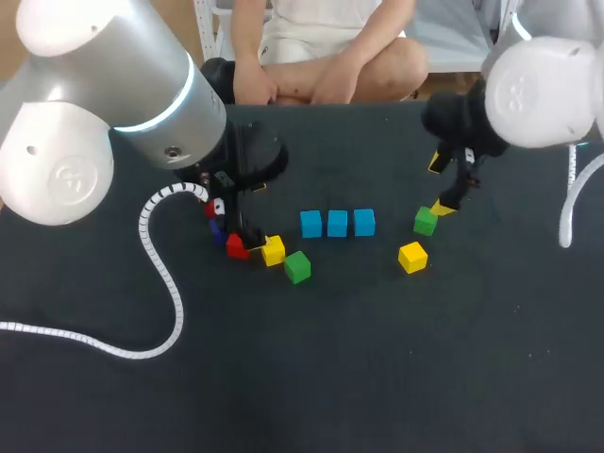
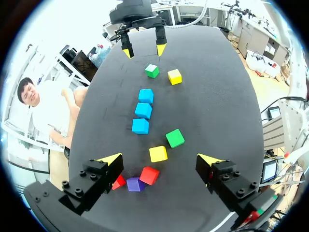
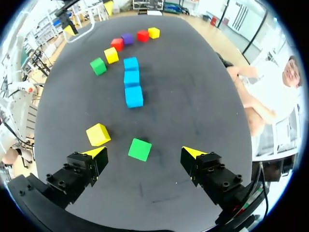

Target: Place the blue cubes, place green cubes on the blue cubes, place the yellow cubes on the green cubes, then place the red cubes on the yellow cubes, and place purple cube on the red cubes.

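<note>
Three blue cubes lie in a row mid-table. Left of them sit a green cube, a yellow cube and a red cube. My left gripper hangs open over this group, the yellow cube between its fingers. A red cube, the purple cube and another red cube lie under it. My right gripper stands open above a second green cube. That green cube lies between its untouching fingers, a yellow cube beside them.
A further yellow cube lies at the far end of the left group, hidden by my left arm in the head view. The white cable of my left arm trails over the table's left part. The dark tabletop is bare toward the front.
</note>
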Motion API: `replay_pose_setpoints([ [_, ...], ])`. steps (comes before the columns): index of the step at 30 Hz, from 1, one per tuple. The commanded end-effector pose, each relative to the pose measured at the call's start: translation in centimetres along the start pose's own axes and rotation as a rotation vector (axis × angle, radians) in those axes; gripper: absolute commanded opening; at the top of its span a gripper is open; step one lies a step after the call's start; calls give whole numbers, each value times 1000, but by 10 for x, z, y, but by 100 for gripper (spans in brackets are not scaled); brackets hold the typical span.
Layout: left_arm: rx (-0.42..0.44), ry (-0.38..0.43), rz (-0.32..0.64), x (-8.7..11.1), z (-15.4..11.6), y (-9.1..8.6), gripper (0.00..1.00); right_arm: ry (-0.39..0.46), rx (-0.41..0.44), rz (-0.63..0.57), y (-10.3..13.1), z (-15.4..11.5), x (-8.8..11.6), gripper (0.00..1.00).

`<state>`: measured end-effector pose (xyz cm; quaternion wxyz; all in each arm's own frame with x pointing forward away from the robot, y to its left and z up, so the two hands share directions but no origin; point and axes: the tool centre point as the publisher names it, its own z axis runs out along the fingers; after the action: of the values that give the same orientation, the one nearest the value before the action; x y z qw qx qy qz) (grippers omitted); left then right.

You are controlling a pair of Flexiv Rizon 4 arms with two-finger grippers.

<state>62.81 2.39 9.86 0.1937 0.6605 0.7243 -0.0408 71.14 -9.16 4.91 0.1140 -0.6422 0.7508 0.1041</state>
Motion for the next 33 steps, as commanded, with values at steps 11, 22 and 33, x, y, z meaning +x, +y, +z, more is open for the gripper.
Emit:
replay_pose_setpoints([
  [11,4,2,1,-1,0,2,100,63,-22,51,3,15,4,100],
  [22,4,2,1,-1,0,2,100,63,-22,51,3,15,4,100],
  [33,4,2,1,-1,0,2,100,149,-36,66,-3,24,4,100],
])
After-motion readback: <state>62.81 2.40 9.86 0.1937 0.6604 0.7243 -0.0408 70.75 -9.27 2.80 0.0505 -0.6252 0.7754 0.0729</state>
